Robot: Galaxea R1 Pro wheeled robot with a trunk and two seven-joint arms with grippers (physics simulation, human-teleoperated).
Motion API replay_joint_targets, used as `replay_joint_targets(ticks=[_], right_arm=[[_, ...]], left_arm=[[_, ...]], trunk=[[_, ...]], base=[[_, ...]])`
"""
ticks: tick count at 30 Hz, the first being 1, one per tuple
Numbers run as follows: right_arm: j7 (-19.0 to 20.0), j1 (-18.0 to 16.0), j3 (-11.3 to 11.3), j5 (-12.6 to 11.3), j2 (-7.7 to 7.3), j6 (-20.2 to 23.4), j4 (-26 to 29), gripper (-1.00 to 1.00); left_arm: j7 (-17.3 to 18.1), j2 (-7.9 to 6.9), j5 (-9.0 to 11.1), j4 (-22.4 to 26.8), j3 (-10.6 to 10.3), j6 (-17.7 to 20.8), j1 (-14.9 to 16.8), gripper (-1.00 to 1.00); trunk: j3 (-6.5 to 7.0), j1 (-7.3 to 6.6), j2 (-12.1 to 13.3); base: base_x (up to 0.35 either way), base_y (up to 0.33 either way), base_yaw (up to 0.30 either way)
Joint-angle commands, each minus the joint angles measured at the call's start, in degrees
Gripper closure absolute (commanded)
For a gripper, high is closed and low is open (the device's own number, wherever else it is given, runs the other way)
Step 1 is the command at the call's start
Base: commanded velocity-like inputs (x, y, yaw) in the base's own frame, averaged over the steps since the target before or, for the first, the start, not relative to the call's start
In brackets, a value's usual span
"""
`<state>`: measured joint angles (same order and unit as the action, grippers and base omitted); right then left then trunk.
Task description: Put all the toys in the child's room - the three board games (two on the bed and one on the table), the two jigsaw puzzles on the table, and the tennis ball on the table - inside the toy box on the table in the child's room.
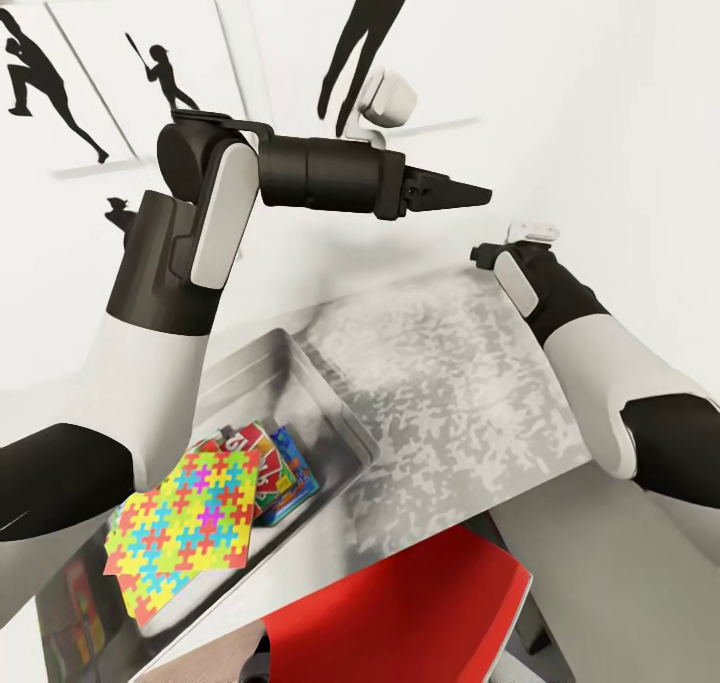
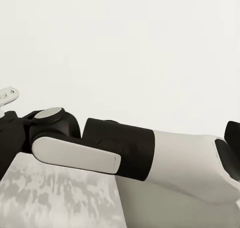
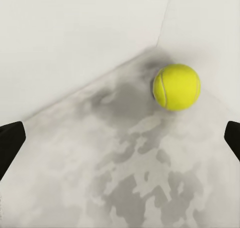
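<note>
- The left gripper [image 1: 478, 195] hangs high over the pale grey mottled table [image 1: 470, 383], black fingers spread wide open, nothing between them.
- Below the left arm sits the pale grey thin-walled toy box [image 1: 300, 383], on the table's left part.
- Inside it, a flat jigsaw puzzle of bright yellow, red, blue and green interlocking pieces [image 1: 185, 523] leans tilted over the near rim.
- Just beside and partly under that puzzle, a thin board game box with red lettering and green edges [image 1: 280, 468] lies in the bin.
- The right arm reaches over the table's far right edge; from the wrist camera its dark fingertips [image 3: 10, 140] stand wide apart at either side.
- Between and beyond them, the yellow-green tennis ball [image 3: 176, 86] rests on the table top, tucked near the white wall corner, untouched.
- A red chair seat [image 1: 410, 613] shows at the near edge.
</note>
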<state>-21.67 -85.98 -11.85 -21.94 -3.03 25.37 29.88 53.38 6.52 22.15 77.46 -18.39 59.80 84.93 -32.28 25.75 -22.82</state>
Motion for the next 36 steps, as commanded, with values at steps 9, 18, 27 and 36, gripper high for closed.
replay_joint_targets(ticks=[9,18,27,36], right_arm=[[-0.48,-1.85,-0.52,-0.58,-0.79,0.66,-0.04,-1.0],[-0.48,-2.32,-0.47,-0.55,-2.15,2.22,0.01,-1.0],[-0.48,-2.35,-0.22,-0.56,-3.59,2.55,0.02,-1.0],[-0.48,-3.73,-0.19,-0.56,-3.72,2.66,0.03,-1.0]], left_arm=[[0.23,0.06,-0.15,-0.03,0.02,0.2,0.06,-1.0],[0.23,0.07,-0.18,0.0,-0.03,0.2,0.06,-1.0],[0.23,0.05,-0.18,0.04,-0.04,0.2,0.06,-1.0],[0.23,0.07,-0.18,0.05,-0.06,0.2,0.06,-1.0]], trunk=[[-0.93,0.03,-0.1],[-1.78,0.03,-0.1],[-2.63,0.03,-0.1],[-3.47,0.03,-0.1]], base=[[0.0,0.0,0.0],[0.0,0.0,0.0],[0.0,0.0,0.0],[0.0,0.0,0.0]])
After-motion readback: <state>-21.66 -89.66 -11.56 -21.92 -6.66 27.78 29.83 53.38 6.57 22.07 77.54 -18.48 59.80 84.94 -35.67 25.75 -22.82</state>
